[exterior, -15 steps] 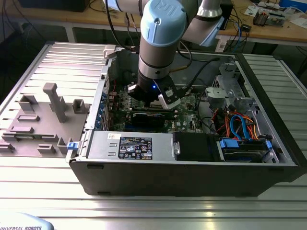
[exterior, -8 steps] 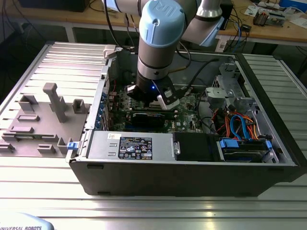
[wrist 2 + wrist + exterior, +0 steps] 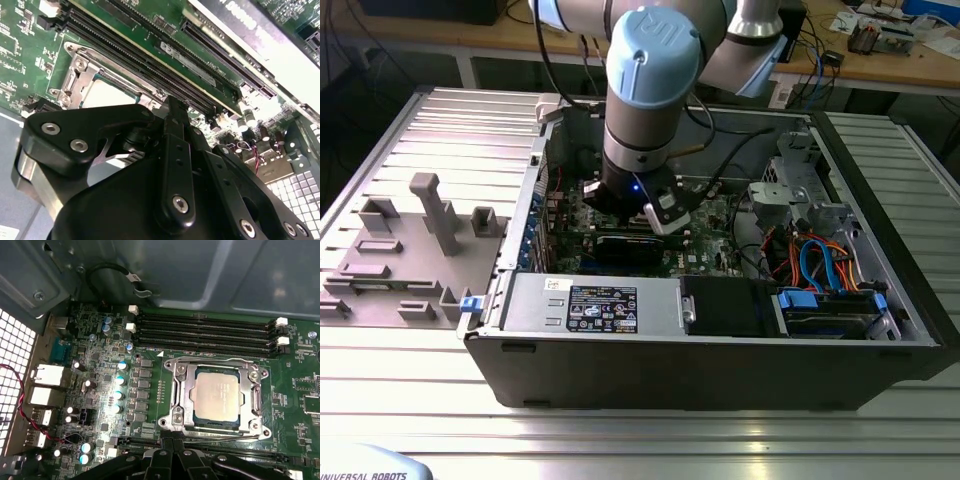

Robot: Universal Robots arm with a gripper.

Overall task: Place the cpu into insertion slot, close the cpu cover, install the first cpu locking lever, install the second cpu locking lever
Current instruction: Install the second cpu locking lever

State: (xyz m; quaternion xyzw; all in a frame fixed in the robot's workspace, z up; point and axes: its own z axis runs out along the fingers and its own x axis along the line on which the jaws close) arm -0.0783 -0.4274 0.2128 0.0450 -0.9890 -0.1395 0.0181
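The cpu (image 3: 217,392) sat flat in the insertion slot (image 3: 181,412), silver top facing up. It's square, so no real long axis, edges lined up with the socket. The cpu cover (image 3: 250,374) was folded down around it, chip showing through its window. The long black memory slots (image 3: 205,332) ran just beside the socket on the green motherboard (image 3: 100,340). My hand (image 3: 172,447) hovered at the socket's edge, empty, fingers close together and clamped on nothing. In the exterior view my arm (image 3: 645,80) reached straight down into the open computer case (image 3: 720,370) on the table (image 3: 620,430).
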